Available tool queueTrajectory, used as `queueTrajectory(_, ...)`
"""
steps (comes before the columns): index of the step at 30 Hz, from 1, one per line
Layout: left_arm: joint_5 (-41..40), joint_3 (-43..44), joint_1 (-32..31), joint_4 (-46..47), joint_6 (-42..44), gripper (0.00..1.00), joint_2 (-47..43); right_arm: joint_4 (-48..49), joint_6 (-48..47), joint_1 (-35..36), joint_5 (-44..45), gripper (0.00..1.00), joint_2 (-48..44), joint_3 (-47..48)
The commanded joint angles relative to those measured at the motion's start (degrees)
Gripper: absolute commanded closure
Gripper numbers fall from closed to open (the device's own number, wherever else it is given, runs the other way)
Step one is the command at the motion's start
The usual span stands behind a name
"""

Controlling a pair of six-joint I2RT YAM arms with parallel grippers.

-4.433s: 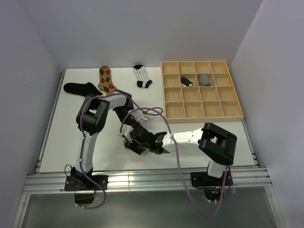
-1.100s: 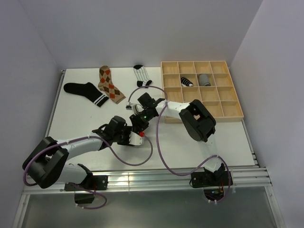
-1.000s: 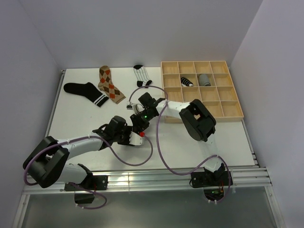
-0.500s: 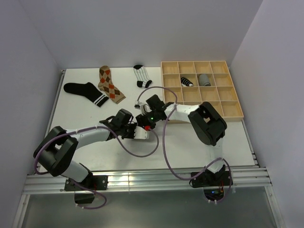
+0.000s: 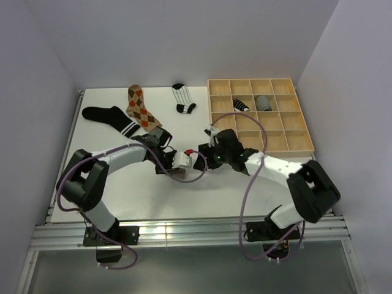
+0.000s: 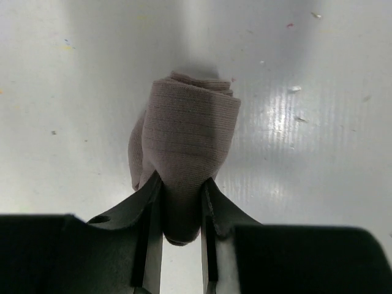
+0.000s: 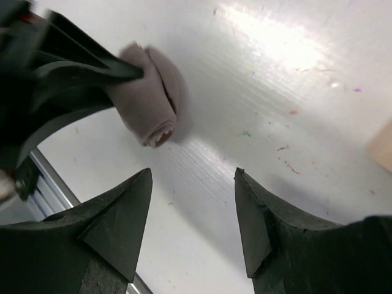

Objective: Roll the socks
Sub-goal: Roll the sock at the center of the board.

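A rolled taupe sock (image 6: 187, 141) lies on the white table, and my left gripper (image 6: 182, 179) is shut on its near end. The right wrist view shows the same roll (image 7: 150, 104) with its spiral end facing the camera, held from the left by the left gripper's dark fingers (image 7: 73, 73). My right gripper (image 7: 193, 174) stands open a little way from the roll, nothing between its fingers. From above, the left gripper (image 5: 184, 162) and right gripper (image 5: 208, 156) meet mid-table and partly hide the roll. Flat socks lie at the back: black with white bands (image 5: 110, 116), argyle (image 5: 139, 109), striped (image 5: 182, 99).
The wooden grid tray (image 5: 263, 151) sits at the back right. It holds a rolled black-and-white sock (image 5: 241, 105) and a rolled grey sock (image 5: 263, 102) in neighbouring cells. Purple cables loop round both arms near the middle of the table.
The left gripper has closed on the rolled sock and moved it slightly toward the back. The right gripper has opened, let go and drawn back to the right, its elbow swinging out.
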Motion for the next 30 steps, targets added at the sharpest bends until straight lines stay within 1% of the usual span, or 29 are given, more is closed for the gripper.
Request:
queueTrajectory(1,6.84,4.98,1.94,-16.95,1.25,1.00,4.82,9.45,4.22,-0.09,6.97,0.37,-9.12,-5.19)
queueTrajectory(3,7.89,7.01,2.90,-20.99,1.69,1.00,7.45,11.91,4.58,0.00,11.00,0.37,-12.91,-9.31)
queueTrajectory(4,8.25,8.59,3.17,-21.88,1.95,1.00,8.25,12.53,4.23,0.00,12.51,0.37,-17.02,-10.73)
queueTrajectory(6,8.78,9.83,3.87,-24.51,2.13,1.00,10.44,14.29,3.79,0.26,15.06,0.37,-21.17,-14.76)
queueTrajectory(7,8.95,11.22,3.96,-25.22,2.31,1.00,11.33,14.73,3.26,0.35,16.81,0.37,-25.11,-15.91)
queueTrajectory(10,10.44,14.56,4.66,-29.43,3.53,1.00,15.37,15.43,0.81,2.80,22.52,0.38,-32.24,-19.96)
queueTrajectory(11,10.54,15.36,5.01,-30.14,3.28,1.00,16.34,15.61,-0.07,4.20,22.80,0.38,-33.48,-20.58)
queueTrajectory(14,10.54,17.82,5.81,-32.17,3.54,1.00,19.77,14.31,-3.32,7.72,27.54,0.38,-35.17,-21.20)
queueTrajectory(15,10.45,18.27,6.07,-32.26,3.28,1.00,21.17,13.51,-5.42,11.21,30.16,0.38,-34.65,-19.89)
queueTrajectory(17,10.36,19.93,6.07,-33.57,3.01,1.00,22.49,10.80,-9.20,15.71,34.12,0.39,-30.96,-17.52)
queueTrajectory(18,10.45,20.64,6.07,-34.45,3.01,1.00,24.15,10.00,-10.35,20.00,35.54,0.39,-29.38,-14.72)
queueTrajectory(20,10.36,22.31,6.16,-35.24,2.57,1.00,25.57,7.02,-13.42,23.71,39.39,0.39,-22.71,-11.46)
queueTrajectory(21,10.19,22.49,6.16,-35.34,2.66,1.00,26.27,6.13,-14.48,26.60,40.37,0.39,-17.73,-8.14)
queueTrajectory(25,9.48,22.66,6.16,-34.72,2.22,1.00,27.24,3.40,-19.23,31.10,44.86,0.39,-7.78,-1.00)
queueTrajectory(26,9.48,22.75,6.16,-34.81,2.22,1.00,27.51,2.96,-21.50,31.64,44.95,0.38,-6.35,0.06)
queueTrajectory(30,9.22,22.84,6.34,-35.07,2.31,1.00,28.65,0.32,-24.86,32.52,44.60,0.36,0.67,6.73)
